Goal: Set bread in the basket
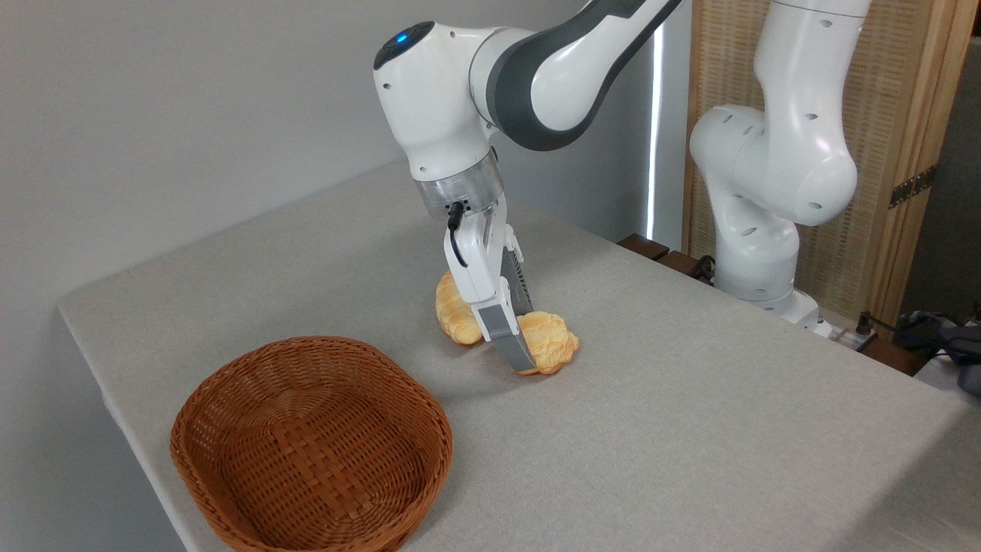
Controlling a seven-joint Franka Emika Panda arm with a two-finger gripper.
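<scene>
A white robot arm (475, 92) reaches down over a table covered in grey cloth (690, 429), and its gripper (515, 349) is lowered right at the bun (550, 345), a small squat golden-orange piece of bread with lumpy edges. The bun sits on the table near the middle, with one grey finger (506, 337) in front of its left side, reaching down almost to the cloth. The other finger is mostly hidden behind the first, so I cannot tell whether the jaws are apart around the bun or already clamped on it. Just to the left and slightly behind, touching or nearly touching the bun, lies a longer ridged roll (454, 310), partly covered by the gripper. The brown wicker basket (310, 448) stands at the front left of the table, well apart from the bun, and nothing lies inside it. A wooden screen (904, 115) stands behind the arm's base.
</scene>
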